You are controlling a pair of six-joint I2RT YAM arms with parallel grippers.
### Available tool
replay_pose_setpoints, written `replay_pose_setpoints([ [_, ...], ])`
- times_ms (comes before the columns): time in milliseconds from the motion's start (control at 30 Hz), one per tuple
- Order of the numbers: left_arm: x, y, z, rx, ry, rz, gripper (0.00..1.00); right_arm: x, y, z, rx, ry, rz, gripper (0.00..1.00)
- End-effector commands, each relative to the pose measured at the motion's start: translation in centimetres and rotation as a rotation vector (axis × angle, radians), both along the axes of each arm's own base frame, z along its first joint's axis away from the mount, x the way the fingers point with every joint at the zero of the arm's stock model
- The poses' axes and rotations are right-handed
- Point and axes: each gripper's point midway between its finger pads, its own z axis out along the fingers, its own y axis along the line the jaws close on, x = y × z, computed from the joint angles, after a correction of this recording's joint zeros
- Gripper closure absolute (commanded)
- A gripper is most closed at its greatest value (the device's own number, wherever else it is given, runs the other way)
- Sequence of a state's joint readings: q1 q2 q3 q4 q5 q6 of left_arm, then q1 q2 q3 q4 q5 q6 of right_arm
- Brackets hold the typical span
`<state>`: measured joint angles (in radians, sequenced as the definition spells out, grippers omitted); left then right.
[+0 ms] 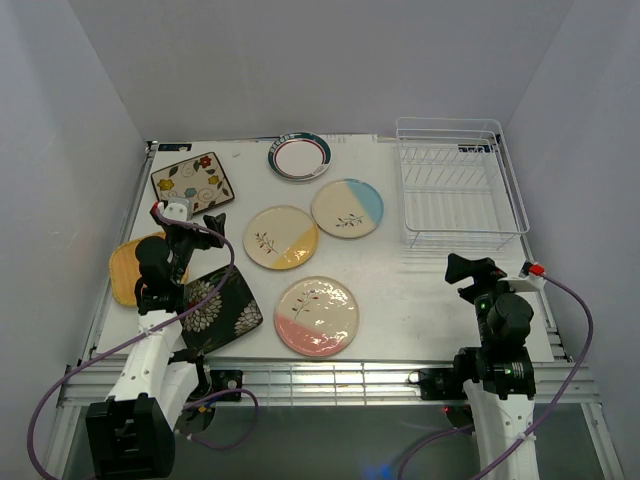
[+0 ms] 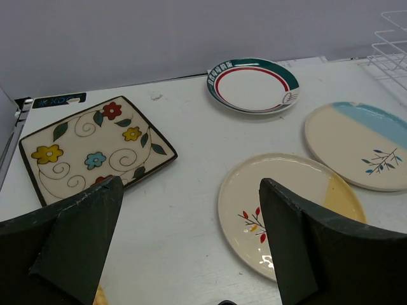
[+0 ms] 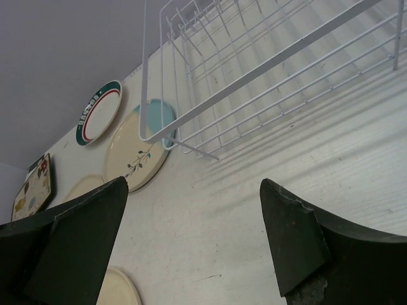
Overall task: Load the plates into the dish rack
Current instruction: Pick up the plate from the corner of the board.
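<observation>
Seven plates lie flat on the white table. At the back are a teal-rimmed round one (image 1: pixel 299 156) and a flowered cream square (image 1: pixel 193 181). Mid-table lie the yellow-half (image 1: pixel 281 237), blue-half (image 1: pixel 347 208) and pink-half (image 1: pixel 316 316) rounds. A black floral square (image 1: pixel 218 310) and an orange-yellow square (image 1: pixel 128 270) sit at the left, partly under my left arm. The white wire dish rack (image 1: pixel 462 238) stands at the back right with nothing in it. My left gripper (image 1: pixel 190 222) (image 2: pixel 191 184) hovers open over bare table between the flowered and yellow-half plates. My right gripper (image 1: pixel 468 277) (image 3: pixel 194 183) is open in front of the rack (image 3: pixel 254 75).
Grey walls close in the table on three sides. A metal rail runs along the near edge (image 1: pixel 330 375) by the arm bases. Cables loop from both arms at the front corners.
</observation>
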<state>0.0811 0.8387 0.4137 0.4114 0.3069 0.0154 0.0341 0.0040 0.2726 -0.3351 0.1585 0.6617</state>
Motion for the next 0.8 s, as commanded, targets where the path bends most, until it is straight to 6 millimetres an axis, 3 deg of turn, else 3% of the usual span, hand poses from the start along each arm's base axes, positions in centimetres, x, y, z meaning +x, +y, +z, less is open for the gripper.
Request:
replay_pose_setpoints([
  [0,-0.1,-0.1,0.7,0.0,-0.019,-0.006,0.02,-0.2,1.0,2.9,0.001,-0.124,0.06,0.1],
  [200,0.2,-0.2,0.4,-0.004,-0.005,-0.014,0.02,-0.3,1.4,3.1,-0.013,-0.158,0.085,0.1],
  [367,0.4,-0.7,0.2,-0.007,0.008,-0.041,0.02,-0.3,3.0,3.5,-0.051,-0.198,0.182,0.1],
  [533,1.0,-0.6,-0.2,-0.087,0.053,-0.024,0.02,0.1,4.8,3.3,-0.074,-0.209,0.292,0.1],
  [767,1.9,-1.5,-1.7,-0.169,0.132,-0.057,0.02,0.0,5.4,3.5,-0.081,-0.215,0.335,0.1],
])
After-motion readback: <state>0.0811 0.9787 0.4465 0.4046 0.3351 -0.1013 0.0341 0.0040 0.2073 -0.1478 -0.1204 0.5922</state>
